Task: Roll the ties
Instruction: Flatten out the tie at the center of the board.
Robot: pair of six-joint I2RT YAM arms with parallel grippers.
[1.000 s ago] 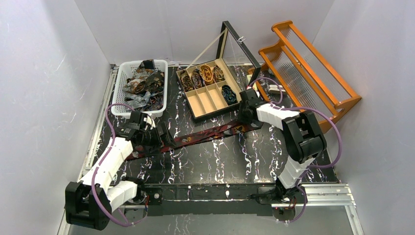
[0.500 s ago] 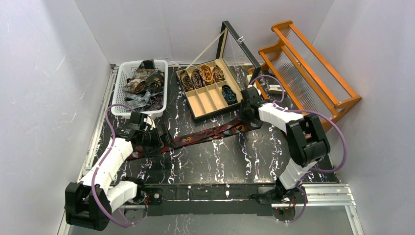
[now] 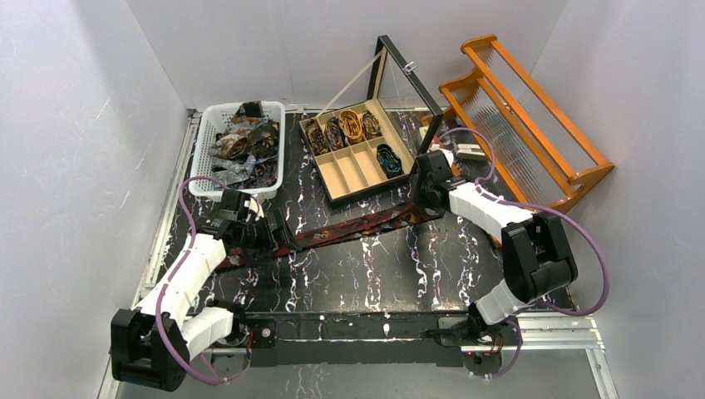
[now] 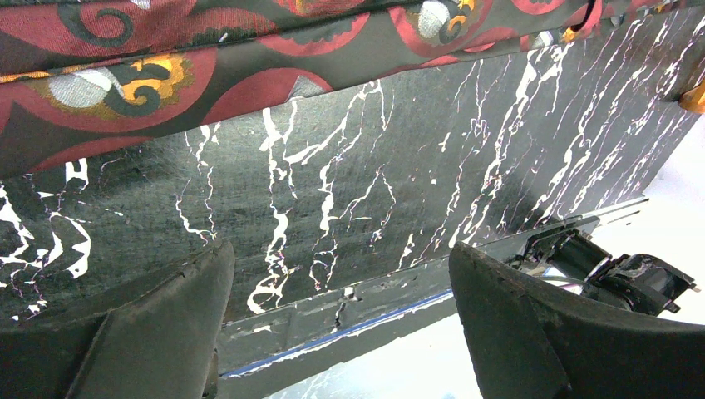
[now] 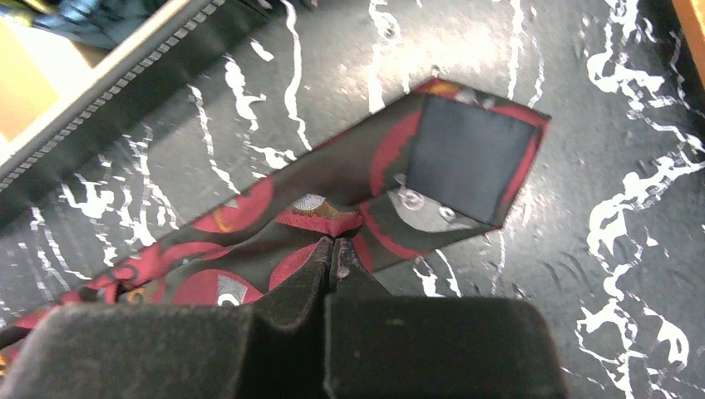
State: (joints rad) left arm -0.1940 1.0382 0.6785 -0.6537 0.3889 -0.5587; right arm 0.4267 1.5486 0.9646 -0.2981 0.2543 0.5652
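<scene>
Five rolled ties [image 3: 352, 125] sit in the box [image 3: 366, 193] at the far side, and a heap waits in the basket [image 3: 198, 187], far left. The red patterned tie [image 3: 349, 229] lies flat across the desk [image 3: 374, 274], only its right end folded over. My right hand [image 5: 337, 249] is pinched tight on it there. My left hand [image 4: 337, 258] gapes, holding nothing. Since a second ago the right hand has closed and its elbow has swung right.

The tie [image 5: 316, 179] is woven cloth with a soft sheen; its folded end shows a plain matt dark lining. The table [image 4: 374, 191] looks matt black and finely grained, with white veins. The basket [image 3: 198, 158] is white plastic. The rack [image 3: 592, 174] looks like glossy orange wood.
</scene>
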